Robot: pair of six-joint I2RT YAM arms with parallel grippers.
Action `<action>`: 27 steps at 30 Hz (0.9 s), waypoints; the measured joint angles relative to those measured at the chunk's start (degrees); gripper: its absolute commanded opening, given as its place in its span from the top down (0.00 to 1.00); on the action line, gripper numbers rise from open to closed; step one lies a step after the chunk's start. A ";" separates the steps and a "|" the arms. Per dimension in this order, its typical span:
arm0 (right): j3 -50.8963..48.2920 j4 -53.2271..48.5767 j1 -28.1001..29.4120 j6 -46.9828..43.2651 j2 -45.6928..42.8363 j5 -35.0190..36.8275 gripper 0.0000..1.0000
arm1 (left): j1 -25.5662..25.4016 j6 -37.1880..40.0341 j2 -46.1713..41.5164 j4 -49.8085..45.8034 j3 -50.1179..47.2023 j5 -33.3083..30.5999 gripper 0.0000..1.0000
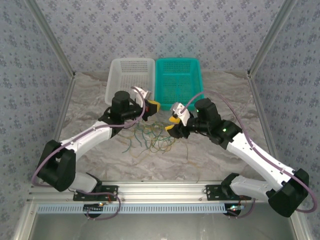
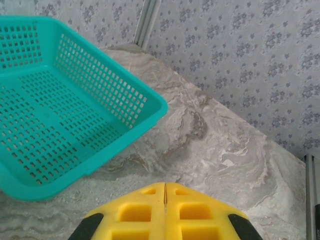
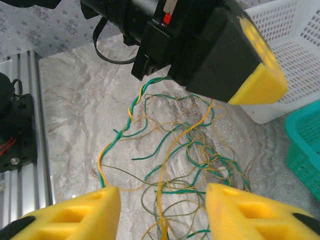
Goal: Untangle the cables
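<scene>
The cables (image 1: 152, 136) lie in one messy heap in the middle of the frame, green and yellow mixed. Almost all the work looks left. The left gripper (image 2: 165, 192) is squeezed tight; the right gripper (image 3: 162, 200) gapes, grabbing nothing.

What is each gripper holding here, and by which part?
Right gripper: nothing; jaws apart, cables loose between. Left gripper is shut; a twisted strand rises toward it, but the hold is hidden.
</scene>
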 measured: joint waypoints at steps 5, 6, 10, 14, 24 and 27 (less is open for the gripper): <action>-0.90 2.51 -2.56 5.14 -4.74 -0.63 0.00 | 0.00 1.01 -1.49 2.10 -0.70 1.18 1.00; -1.07 3.43 -4.15 6.58 -6.58 -1.05 0.00 | -0.02 1.25 -1.88 2.60 -1.09 1.60 1.00; -0.72 8.94 -15.47 15.96 -10.36 -5.77 0.07 | -0.13 2.19 -3.58 5.33 -2.91 3.63 1.00; 2.89 11.34 -20.37 23.28 -3.15 -10.97 0.25 | -1.25 2.95 -4.17 7.67 -3.30 5.16 1.00; 3.04 13.53 -15.17 27.52 10.03 -16.09 0.29 | -2.38 3.67 -5.33 11.80 -5.05 6.84 1.00; 3.04 15.69 -9.20 27.10 12.85 -17.00 0.37 | -2.40 3.39 -5.44 14.73 -5.99 7.06 1.00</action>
